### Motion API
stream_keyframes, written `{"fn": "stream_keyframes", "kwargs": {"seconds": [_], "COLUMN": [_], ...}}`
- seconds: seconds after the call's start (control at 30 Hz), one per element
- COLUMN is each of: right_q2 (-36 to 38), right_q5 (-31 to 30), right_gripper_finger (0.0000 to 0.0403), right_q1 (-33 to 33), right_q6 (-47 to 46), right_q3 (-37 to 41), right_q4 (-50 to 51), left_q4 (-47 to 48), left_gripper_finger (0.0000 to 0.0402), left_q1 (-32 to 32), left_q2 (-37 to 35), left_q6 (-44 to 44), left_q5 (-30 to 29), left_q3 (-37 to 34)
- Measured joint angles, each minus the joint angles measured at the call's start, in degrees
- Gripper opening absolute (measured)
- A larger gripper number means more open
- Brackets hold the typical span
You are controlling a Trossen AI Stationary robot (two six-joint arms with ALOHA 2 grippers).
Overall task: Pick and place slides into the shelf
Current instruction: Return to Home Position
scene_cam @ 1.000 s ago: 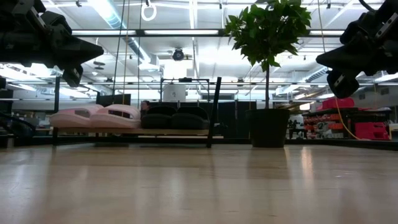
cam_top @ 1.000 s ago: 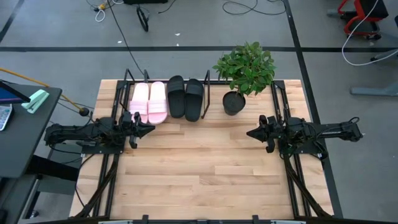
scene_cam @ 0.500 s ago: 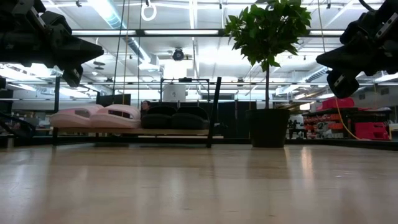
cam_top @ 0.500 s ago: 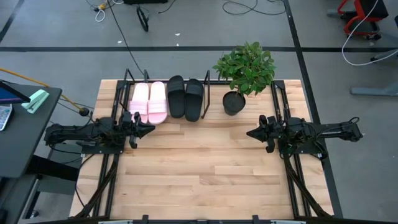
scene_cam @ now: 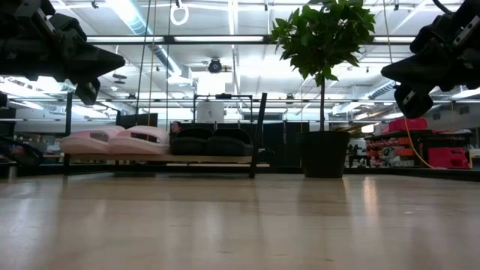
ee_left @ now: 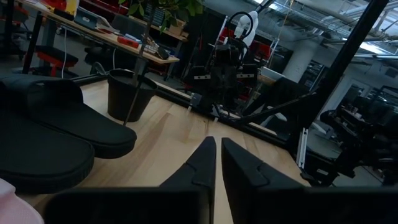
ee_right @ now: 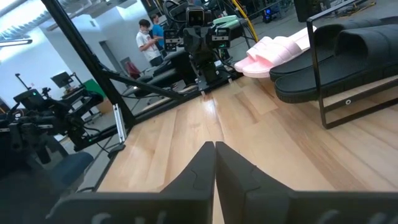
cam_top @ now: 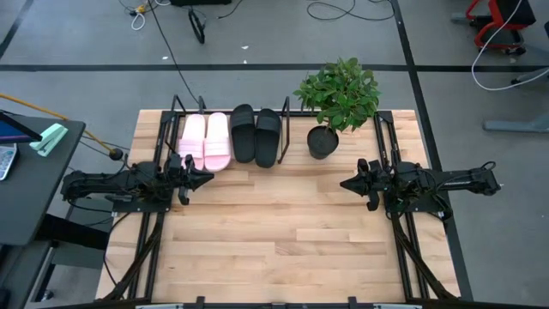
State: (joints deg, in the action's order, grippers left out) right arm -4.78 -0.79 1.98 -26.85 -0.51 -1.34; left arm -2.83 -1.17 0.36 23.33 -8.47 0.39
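Just beyond my left claw (cam_top: 206,178): four slides (cam_top: 216,142) on the shelf (cam_top: 286,130).
My left claw: closed, empty.
My right claw (cam_top: 345,184): closed, empty.

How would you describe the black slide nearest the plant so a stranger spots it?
On the wooden table's far edge stands a low black shelf beside a potted plant. Four slides lie in a row on it: two pink slides, then two black. Yours is the black slide at the row's plant end, with a neighbour on one side only.
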Motion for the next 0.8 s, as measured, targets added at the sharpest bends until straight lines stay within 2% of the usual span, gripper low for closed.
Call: {"fn": "stream_keyframes", "kwargs": {"seconds": [0.3,0.8], "right_q2": [0.0,0.0], "right_q5": [0.0,0.0], "right_gripper_finger": [0.0017,0.0018], "right_q1": [0.0,0.0], "right_q6": [0.0,0.0], "right_q3": [0.0,0.0], "right_q4": [0.0,0.0], "left_q4": [0.0,0.0], "left_gripper_finger": [0.0041,0.0027], "left_q1": [0.0,0.0], "left_q2": [0.0,0.0], "left_q6": [0.0,0.0], "left_q5": [0.0,0.0], "left_q3": [0.0,0.0]}}
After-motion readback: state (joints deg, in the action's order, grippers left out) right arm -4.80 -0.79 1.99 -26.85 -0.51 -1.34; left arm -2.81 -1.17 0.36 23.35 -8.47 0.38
